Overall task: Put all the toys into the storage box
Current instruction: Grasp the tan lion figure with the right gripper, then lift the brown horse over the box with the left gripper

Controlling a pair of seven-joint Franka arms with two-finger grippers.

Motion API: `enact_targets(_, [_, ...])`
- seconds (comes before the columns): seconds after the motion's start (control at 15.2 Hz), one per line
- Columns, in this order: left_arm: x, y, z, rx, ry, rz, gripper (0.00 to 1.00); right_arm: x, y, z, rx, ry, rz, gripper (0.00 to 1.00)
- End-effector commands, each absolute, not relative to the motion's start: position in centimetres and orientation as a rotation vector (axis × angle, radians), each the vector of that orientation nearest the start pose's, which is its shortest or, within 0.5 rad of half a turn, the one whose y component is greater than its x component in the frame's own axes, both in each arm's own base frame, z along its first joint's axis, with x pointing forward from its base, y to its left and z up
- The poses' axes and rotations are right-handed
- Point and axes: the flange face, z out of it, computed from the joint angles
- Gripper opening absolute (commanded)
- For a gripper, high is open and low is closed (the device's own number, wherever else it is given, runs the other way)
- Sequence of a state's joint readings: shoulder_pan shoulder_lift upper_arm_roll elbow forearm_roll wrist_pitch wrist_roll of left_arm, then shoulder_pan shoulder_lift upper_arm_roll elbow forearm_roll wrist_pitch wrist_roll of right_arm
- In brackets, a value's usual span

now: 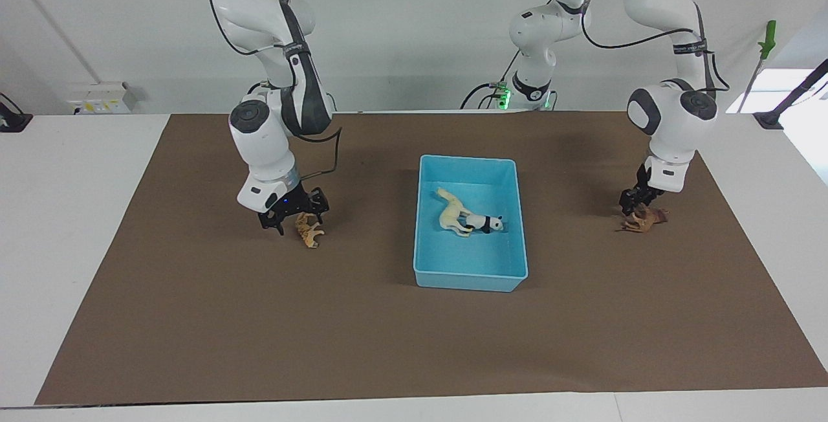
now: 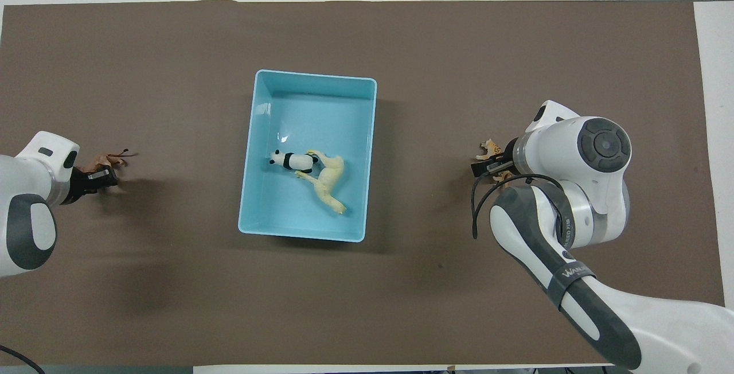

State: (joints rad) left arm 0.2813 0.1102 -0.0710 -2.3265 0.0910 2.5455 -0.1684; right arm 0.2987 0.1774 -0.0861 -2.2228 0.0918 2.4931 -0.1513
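The light blue storage box [image 1: 470,277] [image 2: 304,235] stands mid-table. In it lie the cream-white horse [image 1: 451,215] [image 2: 328,182] and the black-and-white panda [image 1: 485,222] [image 2: 292,160], touching each other. The orange spotted animal [image 1: 309,229] [image 2: 492,147] lies on the mat toward the right arm's end. My right gripper [image 1: 299,220] [image 2: 488,166] is low over it, fingers open on either side. The brown maned animal [image 1: 645,220] [image 2: 106,160] lies toward the left arm's end. My left gripper [image 1: 637,207] [image 2: 94,178] is down on it.
A brown mat [image 1: 414,344] [image 2: 401,47] covers most of the white table. A green-handled tool [image 1: 767,40] stands off the table past the left arm's end.
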Motion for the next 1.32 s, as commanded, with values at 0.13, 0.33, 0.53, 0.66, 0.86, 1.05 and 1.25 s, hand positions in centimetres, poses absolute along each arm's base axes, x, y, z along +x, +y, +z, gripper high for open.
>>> enact_targets(0.13, [51.3,11.3,30.0,-3.045,-0.458,-0.188,0.21,52.8,11.3,29.6,-3.049,-0.466,-0.137,1.00])
enact_targets(0.33, [51.4,11.3,30.0,-3.045,-0.458,-0.190,0.00,52.7,11.0,29.4,-3.051,-0.456,-0.137,0.95])
enact_targets(0.53, [51.5,11.3,29.7,-3.046,-0.458,-0.183,0.00,52.8,10.6,29.4,-3.053,-0.446,-0.147,0.85])
enact_targets(0.66, [51.6,11.2,29.9,-3.046,-0.458,-0.185,0.00,52.9,10.4,29.4,-3.054,-0.437,-0.147,0.71])
enact_targets(0.86, [52.9,10.8,31.3,-3.034,-0.539,-0.206,0.00,53.0,10.3,29.5,-3.059,-0.391,-0.170,0.49])
enact_targets(1.05, [55.5,7.3,34.9,-3.017,-0.645,-0.175,0.00,53.4,9.8,29.7,-3.060,-0.378,-0.180,0.17])
enact_targets(1.25, [58.2,2.1,40.3,-2.990,-0.782,-0.114,0.00,55.0,9.4,32.2,-3.057,-0.356,-0.185,0.03])
